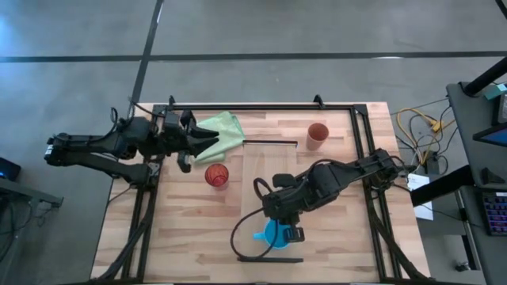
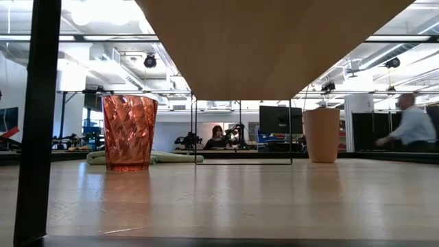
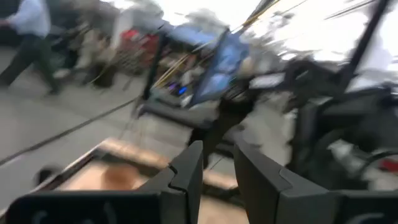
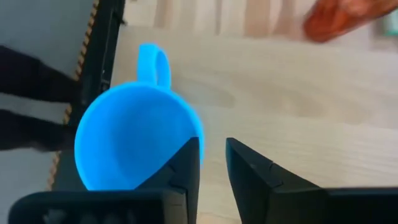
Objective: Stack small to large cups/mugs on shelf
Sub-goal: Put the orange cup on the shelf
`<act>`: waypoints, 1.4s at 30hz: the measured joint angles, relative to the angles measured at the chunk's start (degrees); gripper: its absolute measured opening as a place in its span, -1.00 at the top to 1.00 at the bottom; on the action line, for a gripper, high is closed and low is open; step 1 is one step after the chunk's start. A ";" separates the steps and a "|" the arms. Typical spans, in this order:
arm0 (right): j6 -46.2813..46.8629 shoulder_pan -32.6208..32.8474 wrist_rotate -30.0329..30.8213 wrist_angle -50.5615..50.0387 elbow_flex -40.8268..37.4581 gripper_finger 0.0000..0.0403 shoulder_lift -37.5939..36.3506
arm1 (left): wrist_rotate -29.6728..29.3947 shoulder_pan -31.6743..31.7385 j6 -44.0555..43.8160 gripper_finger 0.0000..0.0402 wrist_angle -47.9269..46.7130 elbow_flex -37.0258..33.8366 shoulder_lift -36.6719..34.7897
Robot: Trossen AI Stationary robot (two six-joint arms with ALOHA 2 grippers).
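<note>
The bright blue mug (image 1: 272,233) (image 4: 134,140) is near the table's near edge, opening up, handle (image 4: 154,62) pointing away from my fingers. It is over the pale smooth shelf board (image 4: 292,118), whose underside (image 2: 274,48) fills the top of the low view; the mug's base is hidden. My right gripper (image 1: 290,231) (image 4: 212,152) is directly above the mug's rim, open by a narrow gap. The red cup (image 1: 216,175) (image 2: 129,132) and the orange cup (image 1: 317,134) (image 2: 321,134) stand upright on the table. My left gripper (image 1: 196,141) (image 3: 217,163) hovers at the far left by the green cloth, slightly open. My right gripper comes at the blue mug from above, pointing down. One finger (image 4: 186,163) is over the opening at the rim (image 4: 198,127), on the side away from the handle, and the other finger is outside the wall. I cannot tell whether either finger touches the rim.
A green cloth (image 1: 223,127) lies at the far left under my left gripper. A thin wire frame (image 1: 271,142) (image 2: 243,130) stands mid-table between the cups. A dark bar (image 4: 99,56) runs beside the mug. Cables (image 1: 420,131) lie off the right edge. People (image 2: 411,127) are in the room behind.
</note>
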 joint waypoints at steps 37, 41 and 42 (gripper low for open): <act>2.33 -4.16 21.98 -7.18 0.42 0.67 -15.02 | 5.42 -1.68 -28.69 0.62 -60.73 20.22 24.05; 0.13 -4.15 21.94 -7.18 0.05 0.67 -15.02 | 6.74 -2.53 -29.58 0.62 -60.85 20.24 28.92; 0.00 -4.15 21.92 -7.19 -0.05 0.67 -15.02 | 6.79 -2.68 -29.58 0.62 -61.06 20.22 30.02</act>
